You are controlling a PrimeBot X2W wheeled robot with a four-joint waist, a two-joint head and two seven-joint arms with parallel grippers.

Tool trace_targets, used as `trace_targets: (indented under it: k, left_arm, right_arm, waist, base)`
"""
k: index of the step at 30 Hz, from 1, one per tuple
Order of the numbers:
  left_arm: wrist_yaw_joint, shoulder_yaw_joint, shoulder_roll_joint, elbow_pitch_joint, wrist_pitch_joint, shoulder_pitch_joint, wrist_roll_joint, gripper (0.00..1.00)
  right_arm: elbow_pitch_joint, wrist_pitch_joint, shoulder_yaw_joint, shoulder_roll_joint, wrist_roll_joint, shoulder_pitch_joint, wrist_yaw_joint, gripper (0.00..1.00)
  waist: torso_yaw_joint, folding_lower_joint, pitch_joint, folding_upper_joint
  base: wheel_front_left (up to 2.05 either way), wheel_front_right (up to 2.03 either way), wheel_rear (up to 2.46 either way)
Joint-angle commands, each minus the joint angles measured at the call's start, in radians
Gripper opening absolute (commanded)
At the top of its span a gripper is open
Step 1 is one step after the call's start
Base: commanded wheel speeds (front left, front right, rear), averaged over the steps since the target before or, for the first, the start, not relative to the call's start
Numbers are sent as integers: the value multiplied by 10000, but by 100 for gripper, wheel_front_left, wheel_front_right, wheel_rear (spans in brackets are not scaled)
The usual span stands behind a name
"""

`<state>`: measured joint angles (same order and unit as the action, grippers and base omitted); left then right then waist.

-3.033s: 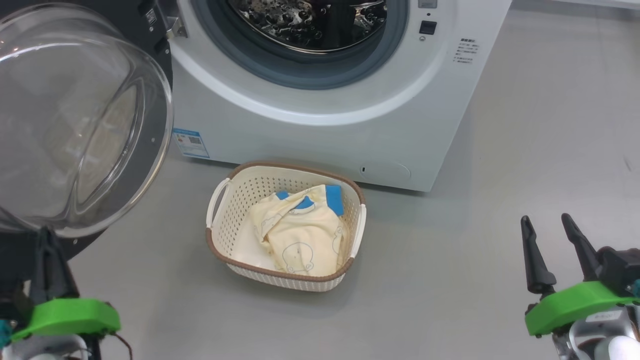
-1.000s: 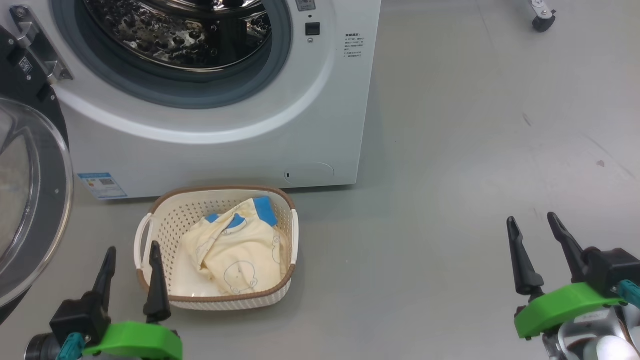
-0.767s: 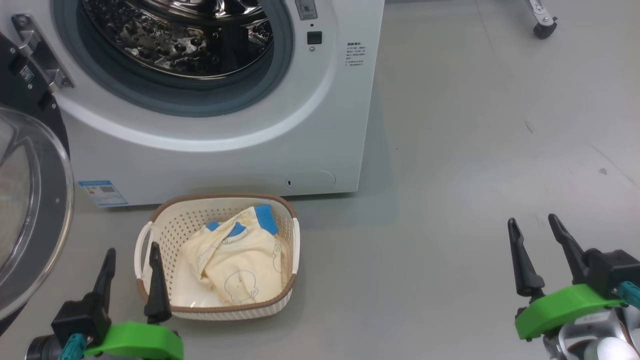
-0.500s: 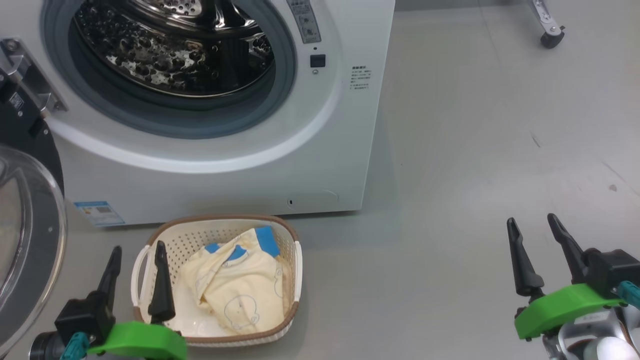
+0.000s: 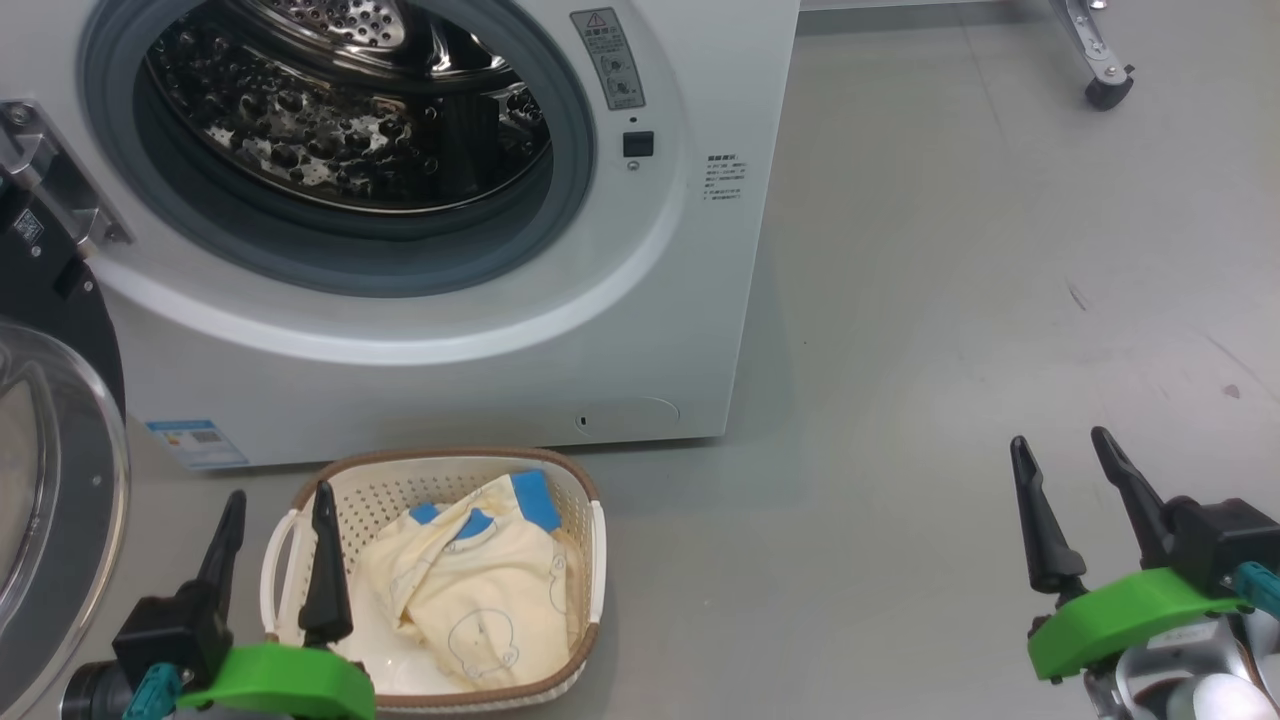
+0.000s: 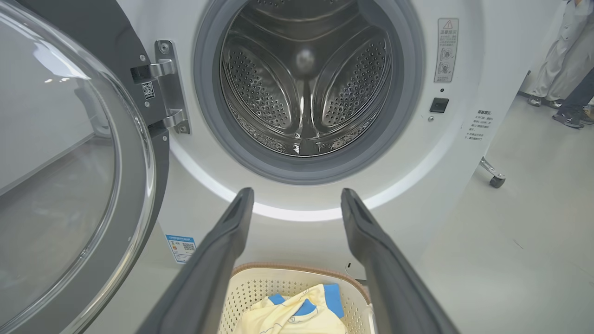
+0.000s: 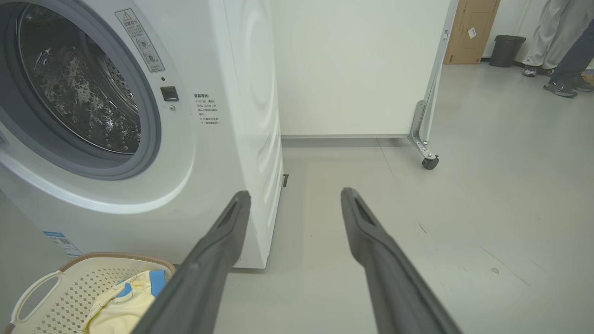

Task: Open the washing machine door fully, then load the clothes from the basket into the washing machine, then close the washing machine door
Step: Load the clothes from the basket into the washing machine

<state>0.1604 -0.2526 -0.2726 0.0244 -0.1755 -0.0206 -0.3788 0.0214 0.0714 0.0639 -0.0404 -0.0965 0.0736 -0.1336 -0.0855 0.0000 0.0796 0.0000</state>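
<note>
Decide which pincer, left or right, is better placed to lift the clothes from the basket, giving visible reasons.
Probably left. The left pincer stands open at the rim of the basket, beside the clothes; the right pincer, also open, hangs over bare floor well away.

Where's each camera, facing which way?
Head view: from head, down at big white front-loading washing machine; left end effector, right end effector at bottom.
Left wrist view: along own dark fingers into steel perforated drum.
Right wrist view: along own fingers at machine's right corner, grey floor.
All share cream perforated plastic basket, pale yellow clothes.
</note>
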Motion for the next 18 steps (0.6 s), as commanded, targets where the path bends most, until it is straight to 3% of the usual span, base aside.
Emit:
trace_targets:
  k: [1,18]
  left_arm:
    - [57,379,-259,-322,-81,-407,-50,100]
    - [-20,217,-310,-145,14,-596,-166,100]
  right_arm:
    - [384,38,-206,-98,0,-342,29,100]
    - [485,58,-239,-98,-30,-402,29,100]
  waist:
    - [-2,0,4,0]
    - [-23,0,281,0]
  base:
    - [0,0,0]
    - [0,0,0]
